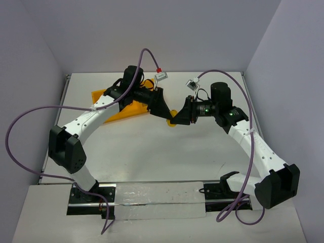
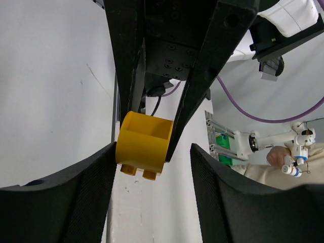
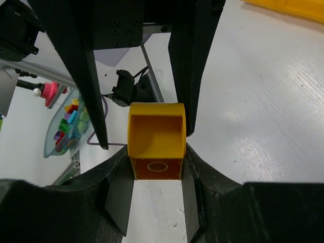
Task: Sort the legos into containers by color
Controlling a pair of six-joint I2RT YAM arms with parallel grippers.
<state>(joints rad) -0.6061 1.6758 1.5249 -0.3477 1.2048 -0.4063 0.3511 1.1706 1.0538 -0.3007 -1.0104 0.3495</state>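
My right gripper (image 1: 175, 118) is shut on an orange-yellow lego (image 1: 173, 122) and holds it well above the table, right of the tray. In the right wrist view the lego (image 3: 157, 142) sits squeezed between my right gripper's (image 3: 157, 174) two pads. My left gripper (image 1: 166, 114) is open and faces it tip to tip. In the left wrist view the lego (image 2: 144, 144) hangs just beyond my left gripper (image 2: 152, 195), close to its left finger (image 2: 66, 202). The orange-yellow tray (image 1: 109, 104) lies at the back left, partly hidden by my left arm. No green or purple-blue legos show on the table.
A corner of the tray (image 3: 288, 7) shows at the top right of the right wrist view. White walls close the table on the left, back and right. A dish of coloured bricks (image 3: 66, 121) stands off the table in the background.
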